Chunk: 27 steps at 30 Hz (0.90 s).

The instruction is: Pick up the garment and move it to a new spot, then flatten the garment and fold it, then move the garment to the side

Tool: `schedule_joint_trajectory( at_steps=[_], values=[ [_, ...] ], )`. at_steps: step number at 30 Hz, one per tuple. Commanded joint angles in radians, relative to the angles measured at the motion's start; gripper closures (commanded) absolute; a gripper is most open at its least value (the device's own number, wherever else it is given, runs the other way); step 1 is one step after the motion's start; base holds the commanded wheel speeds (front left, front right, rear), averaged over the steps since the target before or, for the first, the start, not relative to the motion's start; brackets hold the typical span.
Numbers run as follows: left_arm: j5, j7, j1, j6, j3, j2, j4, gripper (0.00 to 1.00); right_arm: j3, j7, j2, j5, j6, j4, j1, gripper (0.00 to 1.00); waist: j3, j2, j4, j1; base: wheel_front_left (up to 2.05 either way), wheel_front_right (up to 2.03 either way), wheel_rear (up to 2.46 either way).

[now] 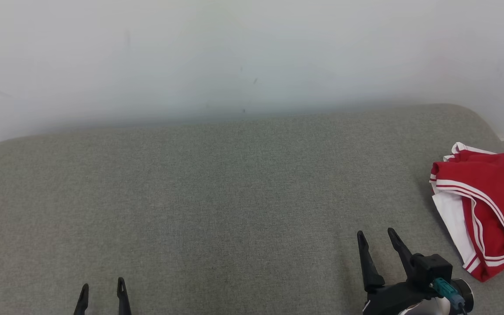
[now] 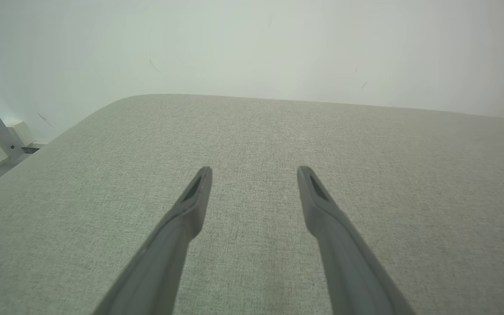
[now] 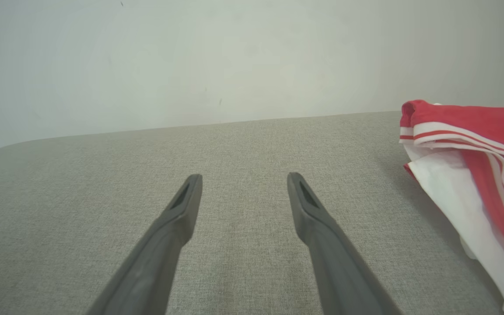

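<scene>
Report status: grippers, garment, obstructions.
Left gripper open, empty. Right gripper open, empty. Red-and-white jersey bunched at grey cushion's right edge, apart from the right fingers. Nothing seen between them.

The right gripper's [image 3: 243, 177] 2 fingers [image 3: 182, 205] spread empty over grey cushion [image 3: 81, 197], red-and-white garment [image 3: 475, 153] lying beside them.

Soft even light, perhaps slightly hazy

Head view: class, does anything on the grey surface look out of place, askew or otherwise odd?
The red and white garment sits rumpled at the right edge of the grey surface, doubled over unevenly with its white inside showing. Nothing looks spilled or damaged.
</scene>
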Motion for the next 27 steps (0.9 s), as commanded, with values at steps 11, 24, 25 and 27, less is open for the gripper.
schedule_joint_trajectory(
  at_steps=[11,24,25,27],
  values=[
    [-0.012,-0.003,0.016,-0.014,0.001,-0.001,-0.001,0.0,0.007,0.0,0.001,-0.015,-0.003,-0.002,0.023,0.0,-0.002,0.0,0.0,0.0,0.0,0.0,0.0],
    [-0.028,0.0,0.007,-0.028,-0.003,0.0,0.001,1.0,0.005,0.0,0.0,-0.022,0.0,-0.001,0.02,1.0,0.002,0.0,-0.001,0.0,0.0,0.0,0.0],
    [-0.03,0.002,0.007,-0.027,-0.003,-0.001,0.017,1.0,0.003,0.002,0.0,-0.02,0.0,0.014,0.024,1.0,0.002,0.0,-0.001,0.0001,0.0,0.0,0.0],
    [-0.038,0.008,0.007,-0.027,-0.002,-0.003,0.034,1.0,0.0,0.006,0.001,-0.013,0.0,0.029,0.034,1.0,0.002,0.0,-0.001,0.0,0.0,0.0,0.0]
  ],
)
